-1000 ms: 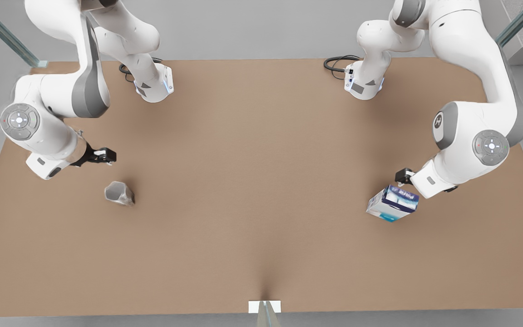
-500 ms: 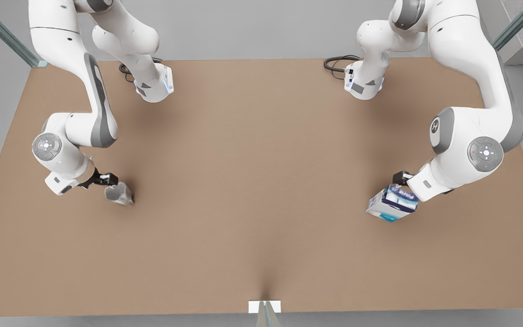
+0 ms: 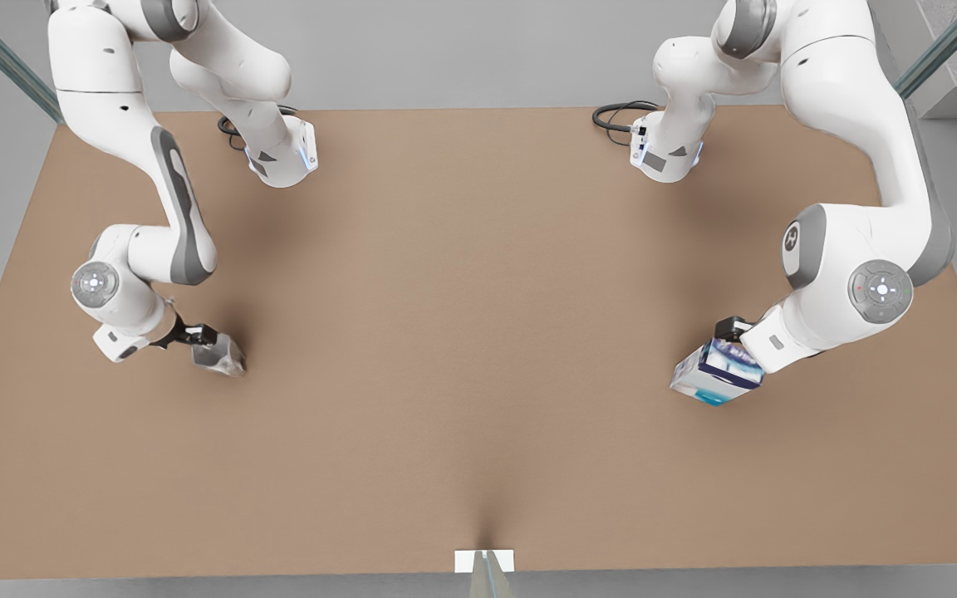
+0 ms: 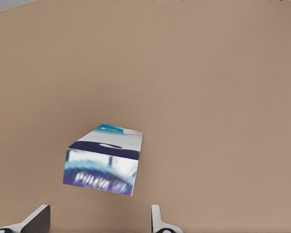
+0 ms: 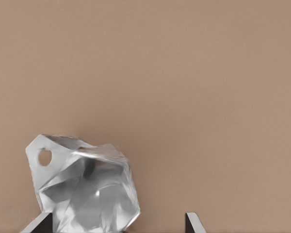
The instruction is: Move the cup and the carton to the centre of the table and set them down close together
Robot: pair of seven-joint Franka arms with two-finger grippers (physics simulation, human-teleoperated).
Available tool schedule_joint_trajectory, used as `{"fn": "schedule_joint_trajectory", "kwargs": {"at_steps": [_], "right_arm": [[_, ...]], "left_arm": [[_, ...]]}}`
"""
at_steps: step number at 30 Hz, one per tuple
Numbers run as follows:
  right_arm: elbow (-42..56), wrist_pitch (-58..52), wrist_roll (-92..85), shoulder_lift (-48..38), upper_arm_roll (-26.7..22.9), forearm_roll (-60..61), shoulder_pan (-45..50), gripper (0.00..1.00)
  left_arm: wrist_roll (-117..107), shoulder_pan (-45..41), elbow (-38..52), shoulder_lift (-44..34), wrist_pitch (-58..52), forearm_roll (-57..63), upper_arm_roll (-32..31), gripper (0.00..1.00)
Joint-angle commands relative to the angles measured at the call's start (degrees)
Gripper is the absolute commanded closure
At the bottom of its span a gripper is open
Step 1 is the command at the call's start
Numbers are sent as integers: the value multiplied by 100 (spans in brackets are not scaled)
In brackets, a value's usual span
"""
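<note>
The pale faceted cup (image 3: 219,357) stands on the brown table (image 3: 478,316) at the front view's left. My right gripper (image 3: 198,335) is open and right beside it. In the right wrist view the cup (image 5: 87,189), with its small handle, sits partly between the spread fingertips (image 5: 191,222), nearer one of them. At the front view's right lies the white and blue carton (image 3: 715,374). My left gripper (image 3: 732,329) hovers open just over its far end. In the left wrist view the carton (image 4: 104,162) lies just ahead of the open fingers (image 4: 157,219).
Both arm bases (image 3: 283,162) (image 3: 665,158) stand at the table's far edge with black cables (image 3: 615,116) beside them. A small white tab (image 3: 484,561) marks the near edge. Bare tabletop stretches between the two objects.
My right arm has dropped and swung in, bringing its gripper from above the cup down to it. My left gripper has sunk slightly closer to the carton. Neither object has moved.
</note>
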Motion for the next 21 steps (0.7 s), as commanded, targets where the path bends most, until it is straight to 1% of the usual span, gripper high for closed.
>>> {"fn": "schedule_joint_trajectory", "kwargs": {"at_steps": [1,11,21], "right_arm": [[0,0,0,8,0,0,4,0],[-9,237,-44,369,0,18,-5,0],[-53,246,-53,536,0,18,-172,0]], "left_arm": [[0,-6,4,0,0,0,0,0],[0,2,-5,61,0,-70,0,0],[9,2,-5,97,0,-70,0,0]]}}
